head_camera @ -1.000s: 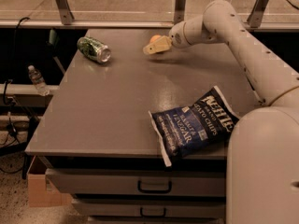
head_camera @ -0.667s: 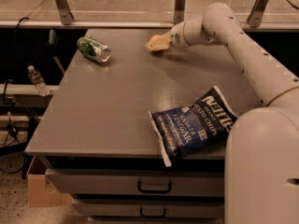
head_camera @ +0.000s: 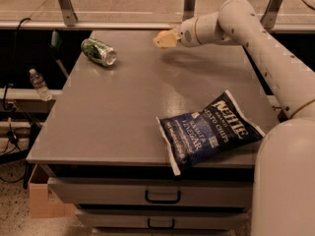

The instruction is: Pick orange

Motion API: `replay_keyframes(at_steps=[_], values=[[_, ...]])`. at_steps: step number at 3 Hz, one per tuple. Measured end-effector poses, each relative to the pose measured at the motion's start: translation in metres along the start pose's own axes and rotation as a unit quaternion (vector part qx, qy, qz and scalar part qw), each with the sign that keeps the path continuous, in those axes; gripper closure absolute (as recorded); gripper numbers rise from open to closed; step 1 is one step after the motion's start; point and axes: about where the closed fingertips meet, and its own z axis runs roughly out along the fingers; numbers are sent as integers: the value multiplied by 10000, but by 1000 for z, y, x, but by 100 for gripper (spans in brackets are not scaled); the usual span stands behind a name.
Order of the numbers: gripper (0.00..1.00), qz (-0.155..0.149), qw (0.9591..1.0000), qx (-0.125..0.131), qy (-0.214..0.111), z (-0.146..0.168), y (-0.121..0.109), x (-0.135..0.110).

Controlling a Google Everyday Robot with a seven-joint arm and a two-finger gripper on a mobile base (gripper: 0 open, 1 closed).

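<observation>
My gripper (head_camera: 165,39) is at the far side of the grey table (head_camera: 123,112), right of its middle, and is raised a little above the top. It is shut on the orange (head_camera: 160,34), of which only a small orange-coloured patch shows between the pale fingers. The white arm reaches in from the right. A shadow lies on the table under the gripper.
A green drink can (head_camera: 99,51) lies on its side at the far left of the table. A blue chip bag (head_camera: 206,130) lies at the front right edge. A water bottle (head_camera: 38,83) stands on a ledge to the left. Drawers (head_camera: 162,195) are below the tabletop.
The gripper has risen from the tabletop with the orange in it, shifting slightly. The can and the chip bag have not moved.
</observation>
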Motion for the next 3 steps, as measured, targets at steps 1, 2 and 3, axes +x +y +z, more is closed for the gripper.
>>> replay_keyframes(at_steps=[1,2,3], values=[[100,-537,9916,-1030,-566,-24,83,-57],[100,-942,9710,-2009,-886,-34,148,-84],[100,-963,9689,-2114,-851,-32,155,-81]])
